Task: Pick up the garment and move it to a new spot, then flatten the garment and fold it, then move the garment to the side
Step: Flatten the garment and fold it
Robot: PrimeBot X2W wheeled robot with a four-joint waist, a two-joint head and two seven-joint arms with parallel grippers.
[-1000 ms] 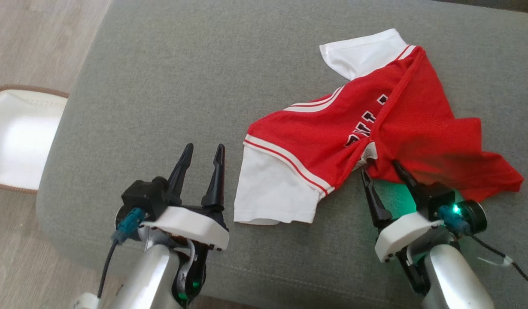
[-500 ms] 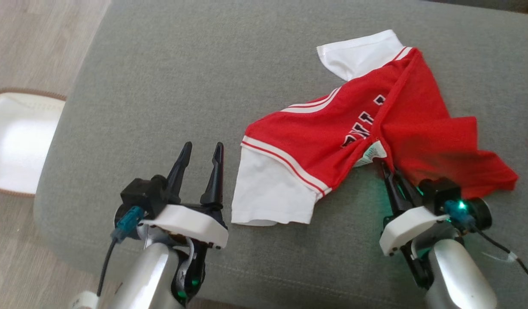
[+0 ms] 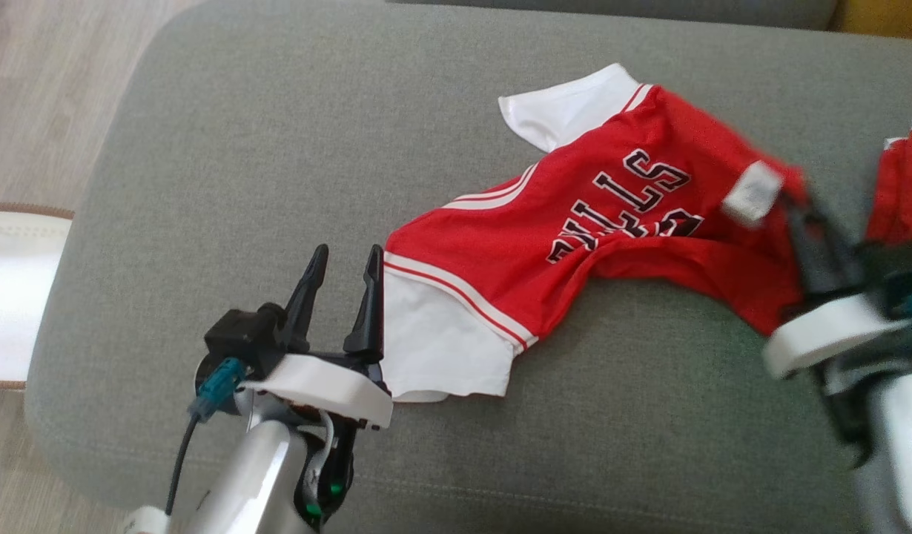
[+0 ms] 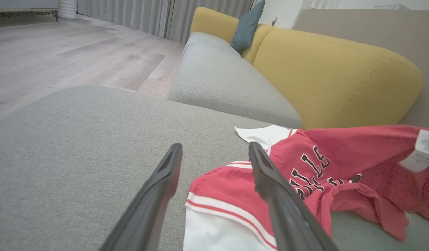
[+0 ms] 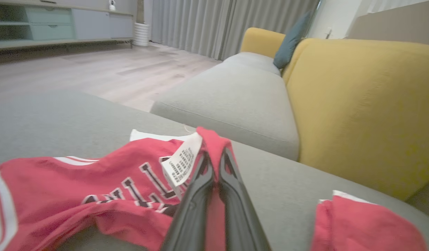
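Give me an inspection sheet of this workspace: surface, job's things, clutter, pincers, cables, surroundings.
Surface: grey cushion, carrying the work.
Job's things: jersey, red and white, crumpled, its right end lifted, not yet flat.
Clutter: second red garment on the cushion's right side.
Grippers: left pincer open, holding nothing, beside the white sleeve; right pincer shut on the jersey next to its label.
Cables: dark cable hanging from a teal plug at the left wrist, clear of the jersey.
Surroundings: yellow sofa, blue pillow, wooden floor, curtains.
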